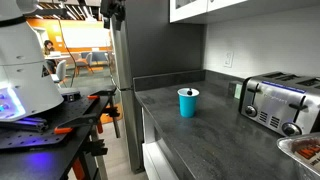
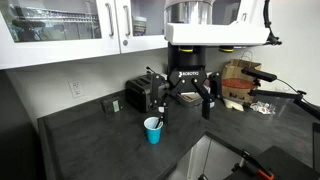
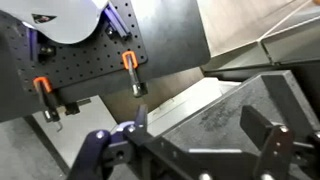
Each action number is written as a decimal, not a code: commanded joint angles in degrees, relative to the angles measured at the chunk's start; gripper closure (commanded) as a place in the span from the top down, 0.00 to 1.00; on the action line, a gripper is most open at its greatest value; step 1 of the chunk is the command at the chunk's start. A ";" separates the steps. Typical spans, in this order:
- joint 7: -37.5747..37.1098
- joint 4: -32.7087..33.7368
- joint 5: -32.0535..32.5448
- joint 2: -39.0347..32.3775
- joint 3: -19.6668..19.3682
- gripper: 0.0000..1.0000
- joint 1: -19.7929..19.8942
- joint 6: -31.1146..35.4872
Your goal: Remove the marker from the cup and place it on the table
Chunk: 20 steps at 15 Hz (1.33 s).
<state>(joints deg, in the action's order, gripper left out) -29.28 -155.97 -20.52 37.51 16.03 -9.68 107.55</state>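
**Marker in the cup, fingers spread above**

The marker stands in the teal cup, leaning on the rim with its top end poking out above it. Both exterior views show this, though the marker is too small to make out in detail. The cup sits upright on the dark grey desk, in its open middle stretch, away from the wall-side edge and from the front edge.

The Robotiq fingers hang over the gap in front of the desk, higher than the cup, spread wide with nothing between them. A chrome toaster stands well apart from the cup, towards the wall-side edge. In the wrist view, a pegboard with orange clamps lies across the gap from the desk.
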 commanded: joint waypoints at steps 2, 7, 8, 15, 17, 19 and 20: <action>0.24 0.08 -0.21 0.08 0.40 1.00 0.48 -0.19; 0.24 0.08 -0.21 0.08 0.40 1.00 0.48 -0.19; 1.09 0.30 0.89 -0.58 0.65 1.00 0.70 0.74; 11.77 9.69 15.22 -18.77 0.67 1.00 2.50 13.87; 12.92 13.88 21.68 -26.18 0.69 1.00 2.86 17.05; 14.55 18.78 27.75 -33.51 -0.02 1.00 2.26 17.70; 16.11 21.48 29.87 -37.19 -0.64 1.00 1.71 17.34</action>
<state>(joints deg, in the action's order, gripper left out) -16.88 -141.80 3.62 9.53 15.99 -7.51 126.20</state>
